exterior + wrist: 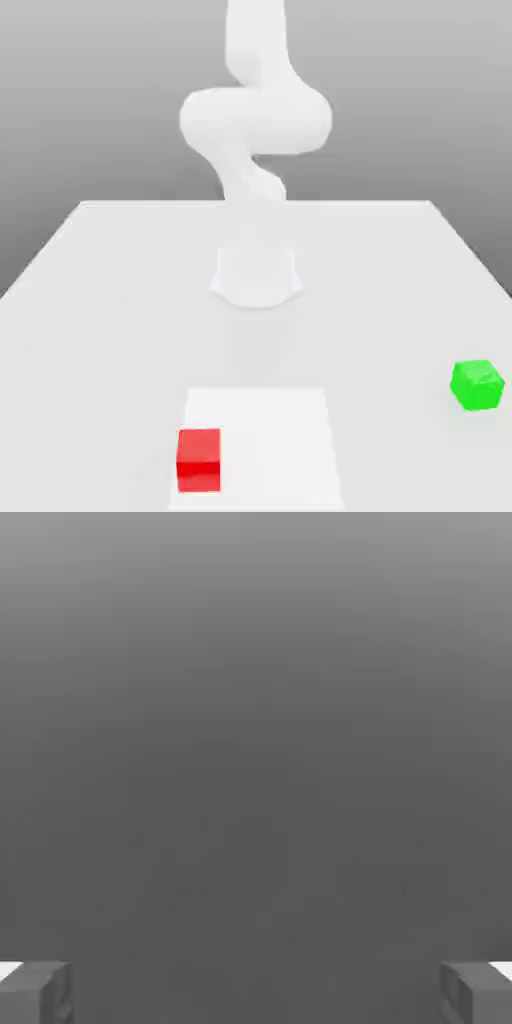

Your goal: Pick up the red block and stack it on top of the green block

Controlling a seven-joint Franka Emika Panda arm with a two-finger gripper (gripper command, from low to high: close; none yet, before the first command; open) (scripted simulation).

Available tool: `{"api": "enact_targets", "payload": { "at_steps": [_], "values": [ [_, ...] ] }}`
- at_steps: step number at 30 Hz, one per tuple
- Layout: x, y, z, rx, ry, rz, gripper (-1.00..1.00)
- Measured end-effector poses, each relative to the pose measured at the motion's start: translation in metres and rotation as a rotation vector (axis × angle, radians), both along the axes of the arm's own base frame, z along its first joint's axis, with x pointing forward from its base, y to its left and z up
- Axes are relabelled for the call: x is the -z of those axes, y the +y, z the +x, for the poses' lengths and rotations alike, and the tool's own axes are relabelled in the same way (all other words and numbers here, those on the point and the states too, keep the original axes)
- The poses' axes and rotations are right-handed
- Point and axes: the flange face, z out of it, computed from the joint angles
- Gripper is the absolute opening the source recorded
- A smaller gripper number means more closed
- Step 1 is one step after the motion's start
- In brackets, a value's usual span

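Observation:
The red block (pixel 198 460) rests near the front of the white table (pixel 120 300), on the left part of a paler square patch (pixel 270 440). The green block (pixel 476 385) sits apart from it, toward the exterior view's right and a little farther back. The white arm (pixel 255 120) rises from its round base (pixel 256 277) at the table's middle and bends upward out of the exterior view. In the hand view my gripper (pixel 256 992) is open: the two grey fingertips (pixel 35 992) stand far apart with nothing between them, facing plain grey background.
The table's far edge (pixel 256 203) runs behind the arm's base. Its side edges slope outward toward the front. Bare tabletop lies between the two blocks and the base.

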Motion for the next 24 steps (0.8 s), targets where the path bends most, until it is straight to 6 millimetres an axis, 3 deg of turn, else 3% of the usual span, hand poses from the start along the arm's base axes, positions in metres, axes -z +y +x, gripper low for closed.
{"api": "enact_targets", "payload": {
  "at_steps": [6, 12, 17, 24],
  "values": [
    [0.111, -0.016, 0.065, -0.022, 0.185, 0.007, 0.00],
    [0.228, -0.030, 0.098, -0.036, 0.364, 0.005, 0.00],
    [0.328, -0.042, 0.101, -0.041, 0.513, -0.004, 0.00],
    [0.457, -0.058, 0.075, -0.047, 0.708, -0.028, 0.00]
  ]
}}
